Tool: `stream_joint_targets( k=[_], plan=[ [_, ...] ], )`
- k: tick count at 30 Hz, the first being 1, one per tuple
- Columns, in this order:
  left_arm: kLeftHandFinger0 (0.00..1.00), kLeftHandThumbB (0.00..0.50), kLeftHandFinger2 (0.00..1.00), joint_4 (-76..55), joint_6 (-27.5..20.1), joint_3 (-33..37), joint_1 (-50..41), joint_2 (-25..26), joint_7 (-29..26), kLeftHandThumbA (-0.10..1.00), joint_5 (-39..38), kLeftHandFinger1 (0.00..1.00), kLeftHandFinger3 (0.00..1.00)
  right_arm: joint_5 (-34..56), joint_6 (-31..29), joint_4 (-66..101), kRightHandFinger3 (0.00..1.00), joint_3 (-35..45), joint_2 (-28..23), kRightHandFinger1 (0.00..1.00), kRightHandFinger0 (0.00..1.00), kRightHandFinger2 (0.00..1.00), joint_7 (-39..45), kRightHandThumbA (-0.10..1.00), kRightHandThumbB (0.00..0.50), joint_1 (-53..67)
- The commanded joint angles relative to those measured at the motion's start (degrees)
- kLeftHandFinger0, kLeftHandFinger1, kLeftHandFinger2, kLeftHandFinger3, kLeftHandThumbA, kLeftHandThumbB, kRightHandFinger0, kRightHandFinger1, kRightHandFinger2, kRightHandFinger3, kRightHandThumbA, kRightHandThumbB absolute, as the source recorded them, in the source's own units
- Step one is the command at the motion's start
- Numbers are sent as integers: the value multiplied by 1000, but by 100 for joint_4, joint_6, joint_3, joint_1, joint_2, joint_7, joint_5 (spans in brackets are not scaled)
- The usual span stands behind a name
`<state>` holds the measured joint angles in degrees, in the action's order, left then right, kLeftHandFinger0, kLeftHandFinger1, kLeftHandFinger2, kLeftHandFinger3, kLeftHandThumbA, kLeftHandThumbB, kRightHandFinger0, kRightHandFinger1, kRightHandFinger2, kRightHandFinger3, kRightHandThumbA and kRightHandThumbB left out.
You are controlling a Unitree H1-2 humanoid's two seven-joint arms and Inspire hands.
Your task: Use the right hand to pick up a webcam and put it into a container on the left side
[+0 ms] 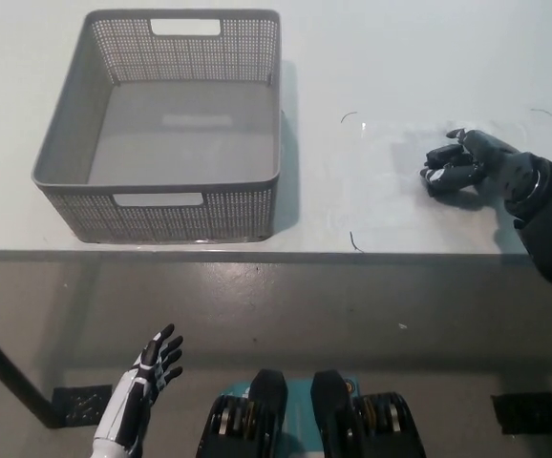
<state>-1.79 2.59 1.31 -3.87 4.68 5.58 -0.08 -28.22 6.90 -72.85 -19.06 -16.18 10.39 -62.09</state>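
My black right hand [478, 158] lies on the white table [400, 57] at the right, its fingers curled around a small black webcam [440, 176]. The webcam sits on the table surface and is mostly hidden by the fingers; black on black makes its outline hard to separate. The grey perforated basket [157, 187] stands empty on the left part of the table, well apart from the hand. My white left hand [148, 374] hangs below the table's front edge at the lower left, fingers spread and holding nothing.
Thin dark marks [352, 240] on the table outline a patch to the right of the basket. The table's front edge [286, 254] runs across the middle of the picture, with dark floor below it.
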Motion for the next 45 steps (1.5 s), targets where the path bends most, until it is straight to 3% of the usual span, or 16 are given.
stream_joint_targets(
  k=[1, 2, 3, 4, 5, 6, 8, 9, 10, 14, 17, 21, 23, 27, 38, 45],
  plan=[
    [1000, 0, 1000, -130, -126, 6, 121, 60, 37, 1000, -8, 1000, 1000, 188, -131, -231, 1000, 22, 19, 857, 729, 1000, 248, 405, 375, -210],
    [1000, 0, 1000, -105, -133, -2, 187, 67, 38, 1000, -16, 1000, 1000, 53, -120, -282, 1000, -117, -1, 719, 627, 898, 244, 345, 342, -278],
    [1000, 0, 1000, -105, -149, 5, 192, 79, 39, 1000, 2, 1000, 1000, 60, -11, -304, 871, -107, 11, 381, 223, 588, 183, 147, 320, -294],
    [1000, 0, 1000, -95, -155, 1, 193, 81, 40, 1000, -4, 1000, 1000, 90, -6, -312, 633, -64, 21, 935, 706, 902, -34, -62, 299, -268],
    [1000, 0, 1000, -107, -145, 7, 192, 83, 31, 1000, 14, 1000, 1000, 99, -27, -304, 522, -37, 26, 1000, 924, 945, -268, -98, 259, -240],
    [1000, 0, 1000, -101, -138, 2, 230, 92, 30, 1000, 17, 1000, 1000, 137, -95, -309, 324, 3, 17, 960, 833, 811, -348, -100, 247, -250],
    [1000, 0, 1000, -90, -125, -6, 286, 111, 63, 1000, -24, 1000, 1000, 209, -237, -300, 134, 98, -8, 506, 318, 508, -620, -100, 211, -233],
    [1000, 0, 1000, -83, -131, -3, 288, 112, 59, 1000, -17, 1000, 1000, 233, -294, -303, 149, 129, -19, 426, 188, 466, -703, -100, 204, -217],
    [1000, 0, 1000, -98, -83, -23, 336, 114, 39, 1000, -21, 1000, 1000, 271, -354, -314, 283, 187, -25, 124, 8, 238, -862, -100, 127, -248],
    [1000, 0, 1000, -68, -61, -35, 413, 130, 29, 1000, -15, 1000, 1000, 385, -518, -349, 716, 342, -44, 413, 14, 742, -1255, -100, 178, -293],
    [1000, 0, 1000, -62, -53, -34, 429, 134, 36, 1000, -18, 1000, 1000, 540, -704, -369, 719, 552, -53, 528, 20, 873, -1513, -100, 179, -293],
    [1000, 0, 1000, -71, -40, -38, 412, 143, 40, 1000, -27, 1000, 1000, 704, -857, -284, 711, 807, -54, 492, 1, 805, -1751, -100, 200, -281],
    [1000, 0, 1000, -77, -31, -30, 408, 157, 55, 1000, -31, 1000, 1000, 815, -891, -239, 734, 960, -57, 543, 160, 810, -1848, -100, 178, -297],
    [1000, 0, 1000, -100, -18, -17, 411, 168, 64, 1000, -31, 1000, 1000, 1189, -1015, 270, 628, 1513, -55, 421, 10, 764, -2067, -100, 162, -386],
    [1000, 0, 1000, -88, -43, -9, 422, 203, 89, 1000, -42, 1000, 1000, 1386, -439, 2643, 708, 2092, 100, 305, 0, 715, -1955, -100, 149, -403],
    [1000, 0, 1000, -66, -50, -7, 429, 212, 109, 1000, -69, 1000, 1000, 1417, 257, 3777, 854, 2044, 351, 467, 19, 803, -1690, -100, 150, -531]
  ],
)
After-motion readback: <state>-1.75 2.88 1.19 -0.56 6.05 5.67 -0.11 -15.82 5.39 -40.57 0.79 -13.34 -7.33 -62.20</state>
